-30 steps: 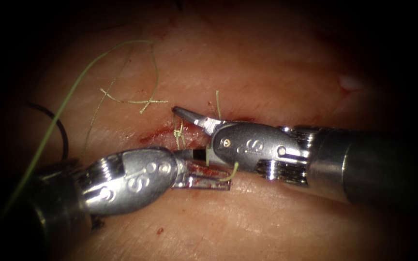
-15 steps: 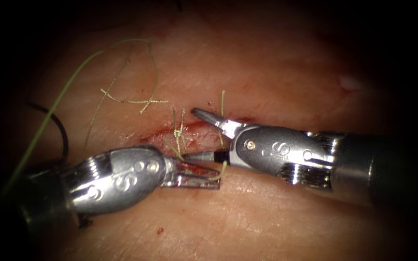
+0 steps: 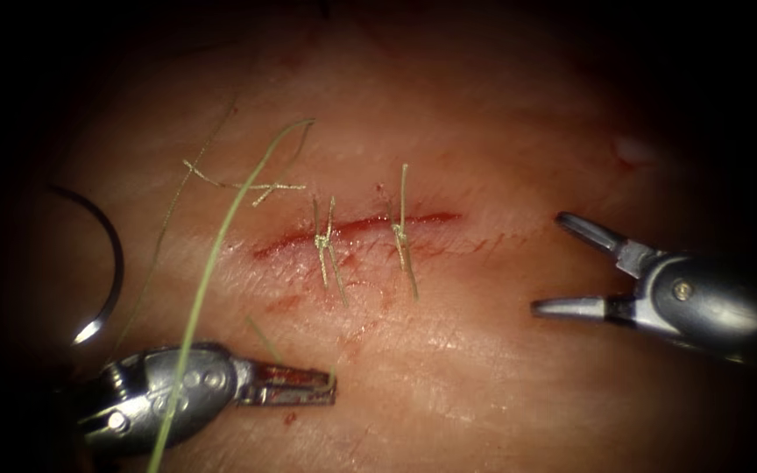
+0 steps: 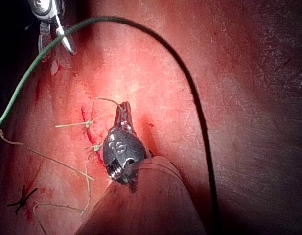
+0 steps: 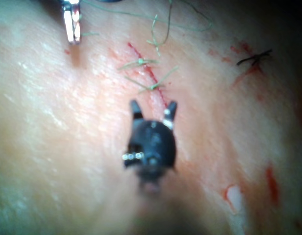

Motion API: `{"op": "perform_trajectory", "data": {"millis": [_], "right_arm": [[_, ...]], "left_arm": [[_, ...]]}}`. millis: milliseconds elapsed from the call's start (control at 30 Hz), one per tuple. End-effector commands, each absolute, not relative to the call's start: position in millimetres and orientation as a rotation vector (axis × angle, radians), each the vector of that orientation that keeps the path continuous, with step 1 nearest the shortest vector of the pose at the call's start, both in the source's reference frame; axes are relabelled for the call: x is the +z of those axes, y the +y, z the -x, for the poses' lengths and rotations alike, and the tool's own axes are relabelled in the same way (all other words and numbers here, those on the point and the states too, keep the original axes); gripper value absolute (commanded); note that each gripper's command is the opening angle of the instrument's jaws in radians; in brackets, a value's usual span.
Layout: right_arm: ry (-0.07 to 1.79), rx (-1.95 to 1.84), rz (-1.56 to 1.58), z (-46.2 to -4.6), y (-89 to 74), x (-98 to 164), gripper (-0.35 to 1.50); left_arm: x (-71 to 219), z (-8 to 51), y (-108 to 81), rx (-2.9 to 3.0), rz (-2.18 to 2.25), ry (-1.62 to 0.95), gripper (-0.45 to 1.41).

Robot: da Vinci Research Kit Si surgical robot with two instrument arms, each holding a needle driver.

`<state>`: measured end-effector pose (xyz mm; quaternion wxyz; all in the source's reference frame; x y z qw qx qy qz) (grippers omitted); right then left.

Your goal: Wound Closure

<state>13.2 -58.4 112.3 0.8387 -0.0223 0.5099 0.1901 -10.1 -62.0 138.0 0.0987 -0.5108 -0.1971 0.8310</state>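
I see my left tool (image 3: pixel 295 385) and right tool (image 3: pixel 576 267) as polished metal, glossy with bright glints — the left jaws smeared with red fluid. The tissue (image 3: pixel 484 377) looks moist, softly shiny, finely wrinkled. The thread (image 3: pixel 212 263) is thin, matt, fibrous — its knotted cut ends (image 3: pixel 326 250) frayed. The needle (image 3: pixel 107 263) is smooth dark metal, gleaming at one end.

You see pinkish-tan pork tissue (image 3: pixel 484 368) streaked by a thin red cut (image 3: pixel 352 229) crossed by two pale yellow-green knotted stitches (image 3: pixel 326 245). A long green thread (image 3: pixel 212 263) crosses your silver left tool (image 3: pixel 295 385), whose jaws carry red smears; the dark curved steel needle (image 3: pixel 107 263) glints pale at its tip.
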Motion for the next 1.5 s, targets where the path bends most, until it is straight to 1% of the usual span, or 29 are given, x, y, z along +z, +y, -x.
{"op": "perform_trajectory", "data": {"millis": [33,133,167,200,267,333,400,467,633,700,833,967,1100,1133,1167,1233,1300,1367,1433,1500], "right_arm": [[1.075,0.410,0.053,-13.0,-58.3,113.1,1.48],[1.078,0.414,0.045,-12.8,-58.5,113.1,1.50],[1.080,0.411,0.041,-13.0,-58.6,113.1,1.50],[1.080,0.412,0.042,-13.1,-58.7,113.0,1.50],[1.082,0.410,0.038,-13.4,-58.8,113.0,1.50],[1.082,0.410,0.038,-13.5,-58.9,112.9,1.50],[1.082,0.410,0.038,-13.5,-58.9,112.9,1.50],[1.082,0.410,0.038,-13.4,-58.9,112.9,1.50],[1.082,0.410,0.038,-13.4,-59.1,112.8,1.50],[1.084,0.408,0.036,-13.4,-59.1,112.8,1.48],[1.084,0.409,0.035,-13.4,-59.2,112.7,1.48],[1.085,0.407,0.032,-13.4,-59.3,112.5,1.48],[1.094,0.403,0.023,-13.4,-59.3,112.3,1.48],[1.094,0.403,0.023,-13.5,-59.3,112.3,1.48],[1.094,0.404,0.020,-13.6,-59.2,112.1,1.48],[1.094,0.406,0.018,-13.9,-59.2,111.9,1.48],[1.096,0.406,0.012,-14.4,-59.0,111.6,1.48],[1.097,0.405,0.008,-14.7,-59.0,111.6,1.48],[1.128,0.377,-0.036,-15.9,-58.9,111.6,1.46],[1.130,0.374,-0.038,-16.3,-58.8,111.7,1.46]], "left_arm": [[139.1,10.7,-62.4,2.466,1.508,-0.603,-0.45],[140.8,10.7,-63.2,2.460,1.479,-0.642,-0.45],[141.5,10.5,-63.3,2.435,1.450,-0.676,-0.03],[141.9,10.3,-63.3,2.412,1.430,-0.702,0.34],[143.1,9.5,-63.3,2.383,1.397,-0.742,0.71],[143.6,8.7,-63.3,2.378,1.370,-0.765,0.83],[143.8,7.8,-63.2,2.380,1.349,-0.785,0.88],[143.8,5.8,-63.2,2.411,1.324,-0.799,0.91],[143.9,1.6,-63.2,2.444,1.257,-0.817,0.89],[143.9,0.6,-62.9,2.447,1.256,-0.801,0.89],[143.4,-0.1,-61.0,2.435,1.240,-0.741,0.83],[138.8,0.3,-55.3,2.402,1.319,-0.563,0.73],[134.0,-0.4,-49.4,2.431,1.277,-0.398,0.64],[133.5,-0.4,-48.8,2.420,1.272,-0.381,0.59],[132.6,0.1,-47.9,2.367,1.316,-0.347,0.42],[132.4,1.3,-48.1,2.307,1.390,-0.376,0.36],[132.6,2.6,-48.8,2.292,1.434,-0.397,0.32],[133.0,3.6,-49.5,2.289,1.454,-0.413,0.32],[135.0,6.3,-52.4,2.309,1.509,-0.467,0.32],[136.3,7.3,-53.8,2.303,1.521,-0.508,0.32]]}}
